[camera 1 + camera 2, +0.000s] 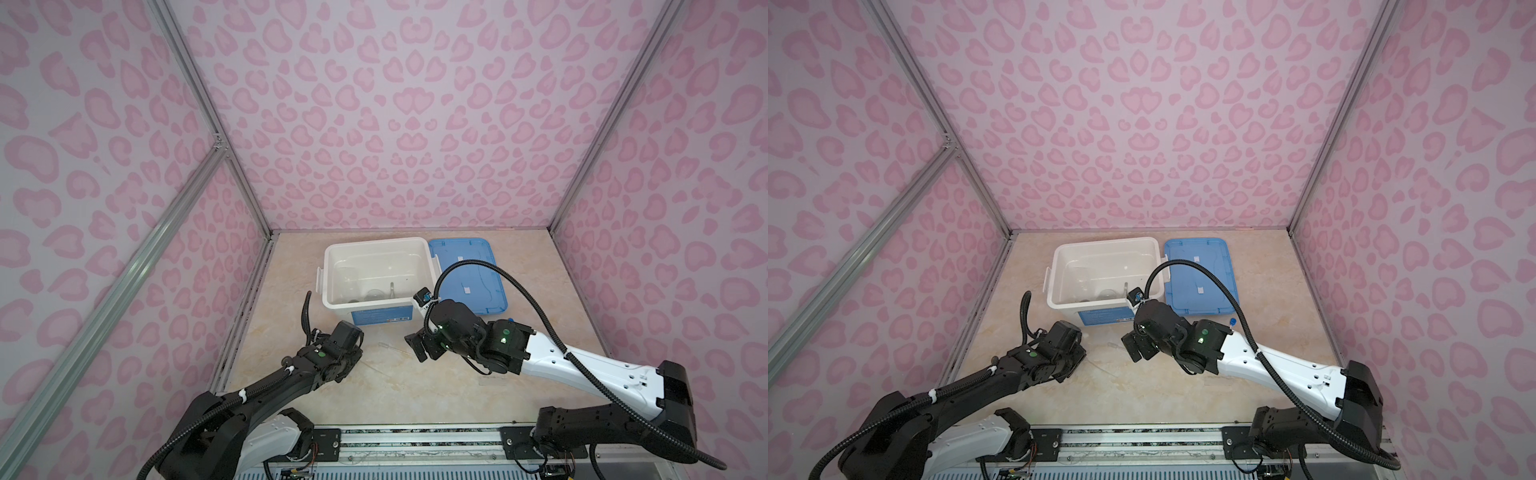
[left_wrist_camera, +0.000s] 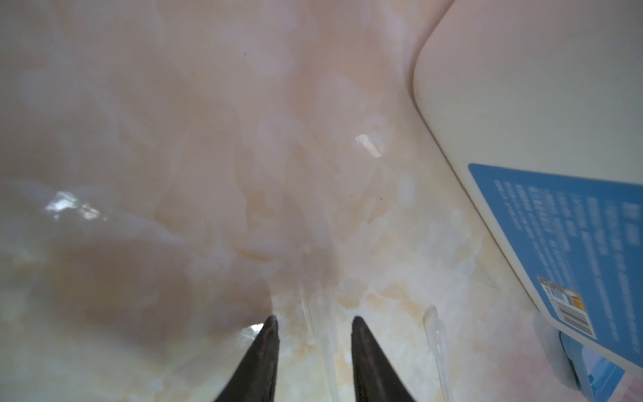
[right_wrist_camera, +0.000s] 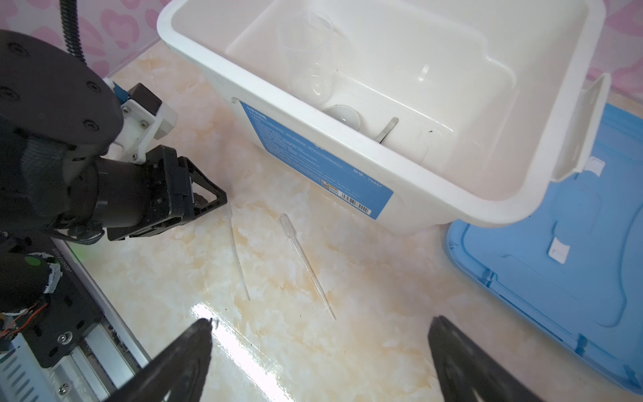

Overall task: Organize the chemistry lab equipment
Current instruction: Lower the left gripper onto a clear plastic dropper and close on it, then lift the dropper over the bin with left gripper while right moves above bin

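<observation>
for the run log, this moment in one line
left hand: astride dropper | right hand: open, empty | second dropper: on table

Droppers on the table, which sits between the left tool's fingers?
The dropper farther from the white box, its bulb end inside the left tool; the other dropper lies apart, nearer the box.

Top cams high, looking down; wrist cams close, both see white box point(image 3: 417, 215).

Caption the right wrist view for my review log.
Left gripper at one clear dropper, a second dropper beside it, before the white box.
</observation>
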You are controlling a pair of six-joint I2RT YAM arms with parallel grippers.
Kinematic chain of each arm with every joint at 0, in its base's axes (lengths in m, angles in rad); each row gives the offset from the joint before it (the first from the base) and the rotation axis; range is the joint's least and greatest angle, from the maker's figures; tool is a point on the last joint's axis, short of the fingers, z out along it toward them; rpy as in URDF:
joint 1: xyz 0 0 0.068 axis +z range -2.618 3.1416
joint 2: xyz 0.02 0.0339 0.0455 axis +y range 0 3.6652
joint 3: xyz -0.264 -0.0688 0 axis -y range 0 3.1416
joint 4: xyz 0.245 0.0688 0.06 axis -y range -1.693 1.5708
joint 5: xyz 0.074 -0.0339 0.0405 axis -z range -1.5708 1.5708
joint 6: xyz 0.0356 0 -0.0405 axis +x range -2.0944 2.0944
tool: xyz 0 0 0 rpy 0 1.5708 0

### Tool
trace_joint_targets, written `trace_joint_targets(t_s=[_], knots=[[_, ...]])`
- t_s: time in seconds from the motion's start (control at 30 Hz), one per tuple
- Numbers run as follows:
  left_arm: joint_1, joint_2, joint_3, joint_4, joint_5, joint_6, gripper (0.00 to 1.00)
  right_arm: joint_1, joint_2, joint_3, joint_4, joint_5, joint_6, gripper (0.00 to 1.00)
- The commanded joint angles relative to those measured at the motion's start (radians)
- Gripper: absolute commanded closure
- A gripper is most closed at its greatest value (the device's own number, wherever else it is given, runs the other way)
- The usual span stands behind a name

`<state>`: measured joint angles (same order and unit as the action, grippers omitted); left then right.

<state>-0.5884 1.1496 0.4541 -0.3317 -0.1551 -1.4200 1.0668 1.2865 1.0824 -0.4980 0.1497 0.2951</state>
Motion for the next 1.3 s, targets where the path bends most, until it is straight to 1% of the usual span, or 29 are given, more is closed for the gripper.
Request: trace_joint_targets(t_s=[0.0, 0.03, 0.07, 0.1, 0.2, 0.23, 0.33, 0.4, 0.47, 0.53, 0.6, 0.63, 0.7, 0.87, 1.0, 1.13, 1.27], knots=[[-0.002, 0.015, 0.015, 0.025, -0.009, -0.013, 0.63, 0.002, 0.001, -0.003, 0.016, 0.010, -0.004, 0.02], [-0.002, 0.020, 0.017, 0.024, -0.011, -0.011, 0.63, 0.001, 0.000, -0.001, 0.014, 0.010, -0.005, 0.03], [-0.004, 0.025, 0.018, 0.023, -0.012, -0.014, 0.67, 0.001, 0.000, -0.001, 0.012, 0.011, -0.006, 0.02], [-0.006, 0.030, 0.016, 0.025, -0.009, -0.018, 0.69, 0.001, -0.002, 0.000, 0.010, 0.014, -0.008, 0.02], [-0.016, 0.037, 0.012, 0.031, -0.016, -0.023, 0.70, -0.001, -0.009, -0.002, 0.012, 0.018, -0.008, 0.02], [-0.016, 0.040, 0.012, 0.031, -0.018, -0.021, 0.74, 0.000, -0.009, -0.004, 0.013, 0.019, -0.008, 0.02], [-0.017, 0.043, 0.013, 0.026, -0.026, -0.017, 0.75, -0.001, -0.009, 0.000, 0.009, 0.019, -0.012, 0.02], [-0.017, 0.043, 0.011, 0.026, -0.027, -0.019, 0.81, -0.003, -0.007, 0.001, 0.007, 0.020, -0.013, 0.02], [-0.019, 0.042, 0.006, 0.027, -0.026, -0.020, 0.83, -0.004, -0.009, -0.001, 0.006, 0.021, -0.013, 0.02], [-0.019, 0.039, 0.005, 0.025, -0.027, -0.016, 0.91, -0.006, -0.009, -0.003, 0.007, 0.021, -0.011, 0.02], [-0.019, 0.029, 0.002, 0.019, -0.033, -0.015, 0.93, -0.006, -0.009, -0.004, 0.010, 0.019, -0.010, 0.02], [-0.018, 0.022, 0.001, 0.012, -0.038, -0.016, 0.96, -0.007, -0.009, -0.005, 0.011, 0.018, -0.009, 0.02], [-0.019, 0.005, -0.003, 0.003, -0.044, -0.015, 0.98, -0.005, -0.008, -0.006, 0.010, 0.016, -0.008, 0.03], [-0.017, -0.072, -0.011, -0.040, -0.072, -0.011, 0.99, -0.007, -0.014, -0.011, 0.019, 0.010, -0.004, 0.03], [-0.017, -0.146, -0.005, -0.117, -0.107, -0.007, 0.99, -0.015, -0.022, -0.003, 0.015, -0.002, -0.004, 0.03], [-0.003, -0.275, -0.011, -0.205, -0.159, 0.002, 0.99, -0.036, -0.055, -0.005, 0.028, -0.033, -0.001, 0.03], [0.025, -0.420, 0.011, -0.262, -0.182, 0.089, 0.99, -0.071, -0.094, -0.004, 0.023, -0.051, 0.002, 0.03]])
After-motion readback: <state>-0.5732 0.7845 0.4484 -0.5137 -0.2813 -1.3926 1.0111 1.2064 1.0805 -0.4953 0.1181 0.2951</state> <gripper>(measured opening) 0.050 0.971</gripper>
